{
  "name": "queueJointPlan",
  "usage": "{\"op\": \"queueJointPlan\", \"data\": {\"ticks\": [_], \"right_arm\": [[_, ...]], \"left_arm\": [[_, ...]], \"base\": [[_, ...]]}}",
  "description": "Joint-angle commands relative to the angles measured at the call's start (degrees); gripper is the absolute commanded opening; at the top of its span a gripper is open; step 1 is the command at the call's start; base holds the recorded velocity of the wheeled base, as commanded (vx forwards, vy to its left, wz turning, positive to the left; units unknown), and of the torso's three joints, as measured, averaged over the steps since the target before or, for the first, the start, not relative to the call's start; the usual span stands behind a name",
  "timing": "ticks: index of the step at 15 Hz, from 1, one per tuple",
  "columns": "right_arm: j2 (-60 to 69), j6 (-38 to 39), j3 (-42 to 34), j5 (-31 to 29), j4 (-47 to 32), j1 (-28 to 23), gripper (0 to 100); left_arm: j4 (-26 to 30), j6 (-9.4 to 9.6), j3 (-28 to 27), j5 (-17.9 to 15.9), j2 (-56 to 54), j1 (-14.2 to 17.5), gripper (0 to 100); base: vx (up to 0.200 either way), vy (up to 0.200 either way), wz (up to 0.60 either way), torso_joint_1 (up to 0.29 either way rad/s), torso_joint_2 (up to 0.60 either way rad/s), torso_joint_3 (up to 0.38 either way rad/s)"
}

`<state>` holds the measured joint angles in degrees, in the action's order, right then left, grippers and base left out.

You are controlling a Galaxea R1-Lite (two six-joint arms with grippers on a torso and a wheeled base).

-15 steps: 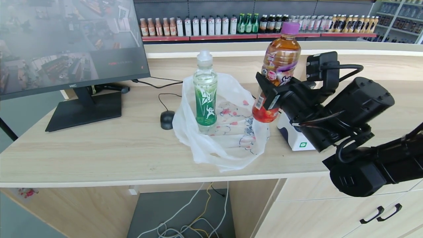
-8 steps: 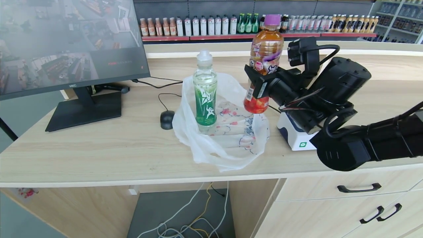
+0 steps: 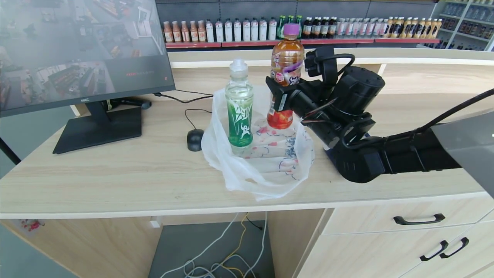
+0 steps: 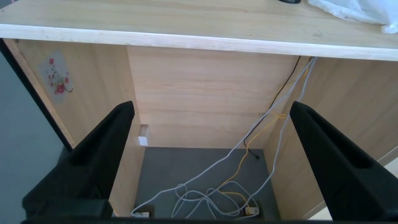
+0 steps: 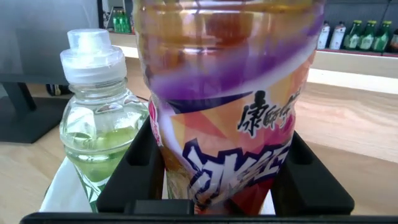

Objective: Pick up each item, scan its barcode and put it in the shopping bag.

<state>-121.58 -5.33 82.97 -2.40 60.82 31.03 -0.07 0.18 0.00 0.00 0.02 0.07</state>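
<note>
My right gripper point(image 3: 281, 101) is shut on an amber tea bottle point(image 3: 285, 73) with a purple cap, held upright above the back right part of the white shopping bag point(image 3: 266, 166). A clear bottle with a green label point(image 3: 239, 108) stands upright in the bag, just left of the held one. The right wrist view has the tea bottle point(image 5: 230, 112) between the black fingers point(image 5: 134, 174), with the green-label bottle point(image 5: 96, 130) beside it. My left gripper point(image 4: 211, 162) is open in front of the counter edge, holding nothing.
A monitor point(image 3: 77, 50) on a black stand sits at the counter's left, with a mouse point(image 3: 195, 139) and cables beside the bag. A white scanner box point(image 3: 328, 148) is partly hidden behind my right arm. Drawers point(image 3: 417, 227) are under the counter at the right.
My right arm has carried the tea bottle leftward and farther back, from over the scanner box to above the bag. The green-label bottle and bag stayed put.
</note>
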Motion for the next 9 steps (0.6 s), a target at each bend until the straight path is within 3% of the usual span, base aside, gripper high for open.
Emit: {"op": "queueJointPlan", "data": {"ticks": [1,9], "right_arm": [[-4.7,0.9,2.7,-0.1,0.1,0.2,0],[-9.6,1.7,3.9,-0.3,1.2,-0.4,0]], "left_arm": [[0.0,-0.01,0.0,0.1,0.0,0.0,100],[0.0,-0.01,0.0,0.0,0.0,0.0,100]], "base": [[0.000,0.000,0.00,0.000,0.00,0.000],[0.000,0.000,0.00,0.000,0.00,0.000]]}}
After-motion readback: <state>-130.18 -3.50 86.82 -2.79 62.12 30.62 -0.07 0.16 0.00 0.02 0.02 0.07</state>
